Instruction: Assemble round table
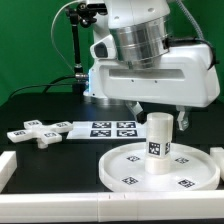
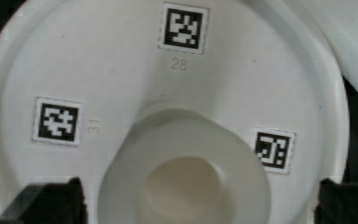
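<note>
Standing upright on the smooth rimmed disc [image 1: 122, 166], the thick cylinder leg [image 1: 158, 143] sits below the wide-spread claw [image 2: 208, 200].

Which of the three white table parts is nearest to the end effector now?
The short cylinder leg: it stands upright on the round disc, directly under the end effector, while the cross-shaped base lies flat apart at the exterior view's left.

Bright overhead light, wrist view blurry, low-res
</note>
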Robot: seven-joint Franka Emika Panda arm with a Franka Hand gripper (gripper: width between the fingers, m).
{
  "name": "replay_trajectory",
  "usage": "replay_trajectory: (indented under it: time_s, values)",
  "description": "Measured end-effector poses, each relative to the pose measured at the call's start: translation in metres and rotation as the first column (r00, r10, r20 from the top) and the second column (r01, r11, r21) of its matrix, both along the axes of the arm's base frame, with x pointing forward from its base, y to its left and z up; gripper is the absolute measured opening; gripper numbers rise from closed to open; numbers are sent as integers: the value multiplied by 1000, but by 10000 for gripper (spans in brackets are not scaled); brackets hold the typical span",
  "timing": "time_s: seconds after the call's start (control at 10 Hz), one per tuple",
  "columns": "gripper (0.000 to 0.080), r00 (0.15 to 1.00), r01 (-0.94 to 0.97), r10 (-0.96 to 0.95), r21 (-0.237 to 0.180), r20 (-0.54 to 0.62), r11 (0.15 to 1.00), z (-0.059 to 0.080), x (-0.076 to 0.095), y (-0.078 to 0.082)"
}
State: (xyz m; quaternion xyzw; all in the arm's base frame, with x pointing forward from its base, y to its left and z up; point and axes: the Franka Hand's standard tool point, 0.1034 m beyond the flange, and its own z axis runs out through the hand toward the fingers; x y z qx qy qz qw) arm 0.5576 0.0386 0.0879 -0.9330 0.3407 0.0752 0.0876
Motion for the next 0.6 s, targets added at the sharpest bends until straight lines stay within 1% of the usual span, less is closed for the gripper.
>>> replay_trajectory:
  time_s: [0.1,0.5,0.6]
  values:
    - [649,996,-85,84,6,21,996,0,0,-1]
    - [649,954,-294,292,15,68,956,-1,0,-1]
    - [649,904,-421,420,-5,86,907,-1,0,-2]
